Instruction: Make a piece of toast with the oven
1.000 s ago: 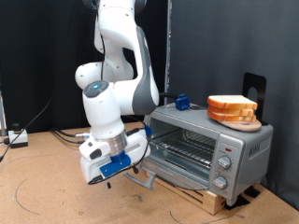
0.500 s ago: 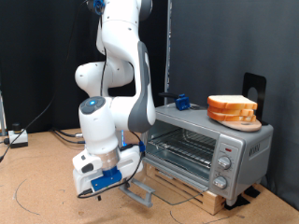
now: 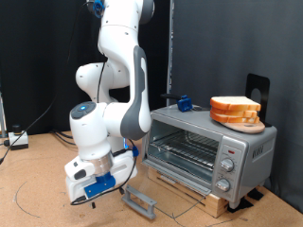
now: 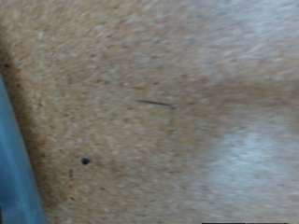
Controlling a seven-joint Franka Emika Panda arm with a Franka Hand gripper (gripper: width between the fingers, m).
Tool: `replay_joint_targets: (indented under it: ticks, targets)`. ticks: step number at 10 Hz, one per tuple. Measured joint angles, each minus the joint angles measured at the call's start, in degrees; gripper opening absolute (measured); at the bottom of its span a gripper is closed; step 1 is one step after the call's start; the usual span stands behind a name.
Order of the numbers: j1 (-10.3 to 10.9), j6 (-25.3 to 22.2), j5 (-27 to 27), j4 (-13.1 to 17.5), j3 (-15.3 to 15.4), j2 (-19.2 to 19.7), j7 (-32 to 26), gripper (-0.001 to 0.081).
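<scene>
The silver-grey oven (image 3: 213, 147) stands at the exterior view's right. Its glass door is folded down, with the light grey bar handle (image 3: 142, 201) near the floor and the wire rack (image 3: 186, 151) showing inside. A piled stack of bread slices (image 3: 235, 112) lies on the oven's top. A single piece of toast is not in view. My gripper (image 3: 83, 196) hangs low, to the left of the open door and apart from the handle. Nothing shows between its fingers. The wrist view is blurred and shows the brown tabletop (image 4: 168, 112) and a grey strip down the left edge.
The oven rests on a wooden pallet (image 3: 204, 199). A blue object (image 3: 184, 103) sits at the oven's back top edge and a black stand (image 3: 257, 90) rises behind it. Cables lie on the brown table at the far left (image 3: 19, 140).
My gripper has moved down and to the exterior view's left, away from the oven. The oven door has swung from partly open to folded fully down.
</scene>
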Motion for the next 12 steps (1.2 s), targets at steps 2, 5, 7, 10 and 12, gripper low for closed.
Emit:
replay_joint_targets:
  ticks: [2, 5, 7, 10, 12]
  targets:
    - [-0.99, -3.4, -1.21, 0.53, -1.68, -2.19, -1.09, 0.0807]
    - [-1.4, -8.79, -4.11, 0.42, -3.17, -6.07, -1.05, 0.0807]
    - [-1.92, -17.4, -3.69, 1.15, -3.24, -7.75, -2.98, 0.0807]
    - [-4.58, -32.93, -0.99, 2.72, -3.94, -12.99, -8.94, 0.0807]
    - [-5.61, -39.1, -0.64, 3.23, -4.72, -16.44, -10.35, 0.0807]
